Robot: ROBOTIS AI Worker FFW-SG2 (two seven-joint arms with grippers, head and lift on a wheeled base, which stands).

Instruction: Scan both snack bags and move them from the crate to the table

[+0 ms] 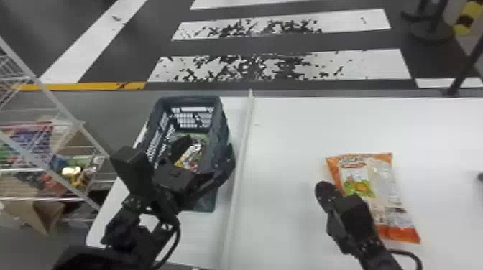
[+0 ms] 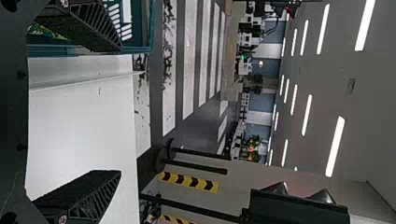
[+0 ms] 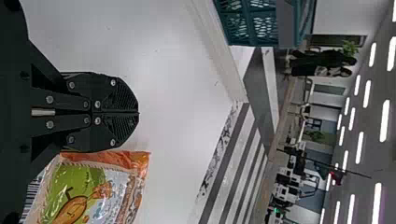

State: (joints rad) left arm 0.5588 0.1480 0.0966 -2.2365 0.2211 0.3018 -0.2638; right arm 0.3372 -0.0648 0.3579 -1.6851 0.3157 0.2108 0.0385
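Observation:
Over the crate [image 1: 221, 118] my left gripper [image 1: 206, 161] stands open, one finger inside and the other over the crate's right wall. In the left wrist view the left gripper [image 2: 109, 112] has its fingers wide apart with nothing between them. A snack bag [image 1: 196, 152] lies in the crate, partly hidden by the gripper. The orange snack bag [image 1: 388, 186] lies flat on the table. My right gripper [image 1: 325, 194] is just over that bag's left side; in the right wrist view the right gripper [image 3: 138, 112] is shut on nothing, beside the orange bag [image 3: 93, 186].
A pale raised strip [image 1: 240, 172] runs along the table [image 1: 287, 143] between the crate and the orange bag. To the left is a wire rack [image 1: 68, 124] with packaged goods. A dark object [image 1: 480, 176] shows at the table's right edge.

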